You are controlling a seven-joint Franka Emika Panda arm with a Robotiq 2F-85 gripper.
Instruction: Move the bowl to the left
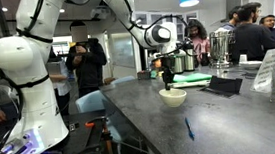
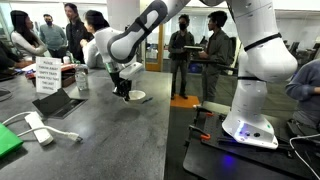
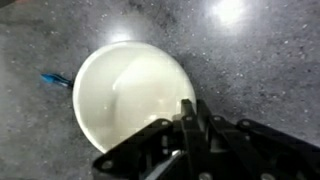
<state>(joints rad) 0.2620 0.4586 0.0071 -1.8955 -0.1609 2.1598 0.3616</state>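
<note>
The cream-white bowl [image 1: 172, 97] is held above the dark stone counter [image 1: 212, 126]. It also shows in an exterior view [image 2: 137, 96] and fills the middle of the wrist view [image 3: 125, 95]. My gripper [image 1: 170, 81] holds the bowl's rim. It also shows in an exterior view [image 2: 122, 89]. In the wrist view the two fingers [image 3: 195, 112] stand close together over the rim's right edge, one inside and one outside, pinching it. The bowl looks empty.
A blue pen [image 1: 189, 129] lies on the counter near the bowl and shows in the wrist view [image 3: 55, 79]. Metal pots [image 1: 181, 58], a green mat [image 1: 190, 79] and a sign [image 2: 47, 75] stand at the counter's far end. People stand behind.
</note>
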